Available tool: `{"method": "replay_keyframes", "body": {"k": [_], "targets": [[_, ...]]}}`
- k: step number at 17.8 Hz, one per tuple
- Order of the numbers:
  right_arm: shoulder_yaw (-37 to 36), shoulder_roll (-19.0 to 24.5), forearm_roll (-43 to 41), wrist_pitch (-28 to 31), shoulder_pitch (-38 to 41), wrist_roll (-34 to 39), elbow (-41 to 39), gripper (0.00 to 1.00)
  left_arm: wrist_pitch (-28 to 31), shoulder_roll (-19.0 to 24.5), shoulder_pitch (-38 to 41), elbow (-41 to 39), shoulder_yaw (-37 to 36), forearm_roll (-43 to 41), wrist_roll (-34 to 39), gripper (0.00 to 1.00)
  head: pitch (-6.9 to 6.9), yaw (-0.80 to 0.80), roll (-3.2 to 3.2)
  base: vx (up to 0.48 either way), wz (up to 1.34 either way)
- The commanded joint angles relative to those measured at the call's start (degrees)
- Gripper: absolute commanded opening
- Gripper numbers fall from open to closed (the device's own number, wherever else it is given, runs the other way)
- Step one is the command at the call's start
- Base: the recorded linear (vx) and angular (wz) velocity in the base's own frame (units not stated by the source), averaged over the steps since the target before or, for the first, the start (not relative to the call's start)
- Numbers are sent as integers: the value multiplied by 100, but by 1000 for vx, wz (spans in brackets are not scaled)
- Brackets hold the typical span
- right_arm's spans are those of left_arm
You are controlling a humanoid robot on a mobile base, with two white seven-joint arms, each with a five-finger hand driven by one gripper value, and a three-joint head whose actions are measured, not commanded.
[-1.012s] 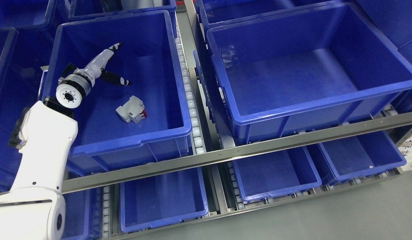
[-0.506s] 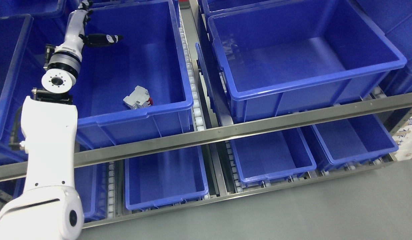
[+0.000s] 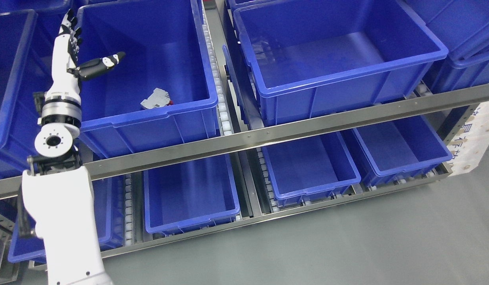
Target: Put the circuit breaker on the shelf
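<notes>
Now circuit breaker (image 3: pixel 155 99) loose in blue bin (image 3: pixel 149 118); left robot hand (image 3: pixel 70 51) empty, fingers spread

Circuit breaker (image 3: pixel 155 99) lies in left upper bin (image 3: pixel 149 116).

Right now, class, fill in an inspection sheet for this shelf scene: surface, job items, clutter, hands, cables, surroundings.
Surface: metal shelf rail with roller tracks, two tiers of blue bins.
Job items: circuit breaker lies on the floor of the upper left bin, near its front wall.
Clutter: clear plastic at the left side of the upper right bin.
Hands: left hand open, over the left bin's left rim, apart from the breaker; right hand not in view.
Cables: a black cable along the left arm.
Surroundings: grey floor.
</notes>
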Motion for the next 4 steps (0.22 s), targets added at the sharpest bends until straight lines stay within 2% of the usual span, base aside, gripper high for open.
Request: {"method": "replay_keyframes", "body": {"k": [1,4], "targets": [[114,-100,1,178,-1,-8,0,100,18,-131,679,-2101,136,119,96,100,0,0,0,-19,-111],[114,-100,0,178,-1,-8,0,100,18,-131,741,-2110,101,119,96,100,0,0,0,35,39]]}}
